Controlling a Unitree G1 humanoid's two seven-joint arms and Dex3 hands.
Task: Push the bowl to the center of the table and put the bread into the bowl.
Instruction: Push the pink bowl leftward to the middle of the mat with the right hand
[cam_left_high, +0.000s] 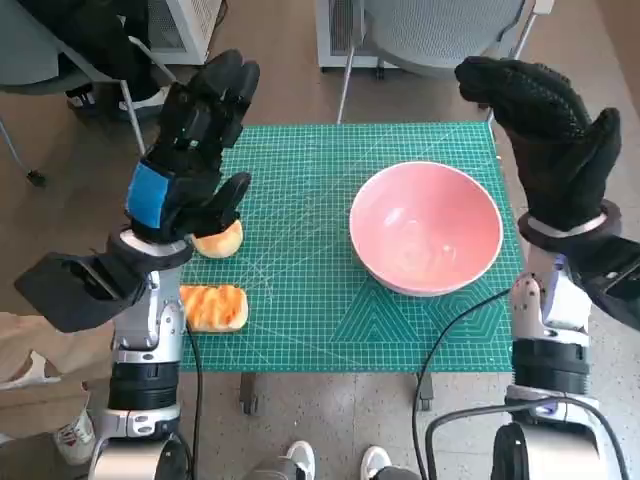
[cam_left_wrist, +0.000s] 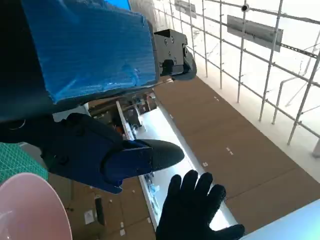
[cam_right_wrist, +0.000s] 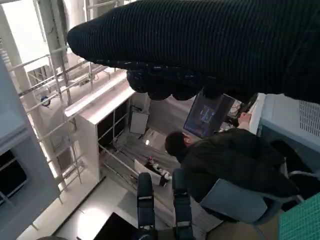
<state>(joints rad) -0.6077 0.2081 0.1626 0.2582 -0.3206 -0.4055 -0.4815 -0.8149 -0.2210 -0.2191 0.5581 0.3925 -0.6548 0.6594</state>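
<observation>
A pink bowl (cam_left_high: 426, 228) stands on the right part of the green mat (cam_left_high: 300, 300); its rim (cam_left_wrist: 25, 210) shows in the left wrist view. A round bread roll (cam_left_high: 221, 241) lies at the mat's left edge, partly hidden under my left hand (cam_left_high: 192, 140). A flat toasted piece of bread (cam_left_high: 212, 307) lies nearer, at the left front. My left hand is raised above the roll, fingers spread, holding nothing. My gloved right hand (cam_left_high: 548, 130) is lifted beside the bowl's far right rim, open and empty; the left wrist view shows this right hand (cam_left_wrist: 197, 210) too.
The table's right edge runs close by the bowl. Chair legs and a grey chair (cam_left_high: 440, 30) stand beyond the far edge. A person in dark clothes (cam_right_wrist: 225, 160) sits nearby. Feet (cam_left_high: 335, 462) show at the near edge. Black cables (cam_left_high: 450, 340) hang at the front right.
</observation>
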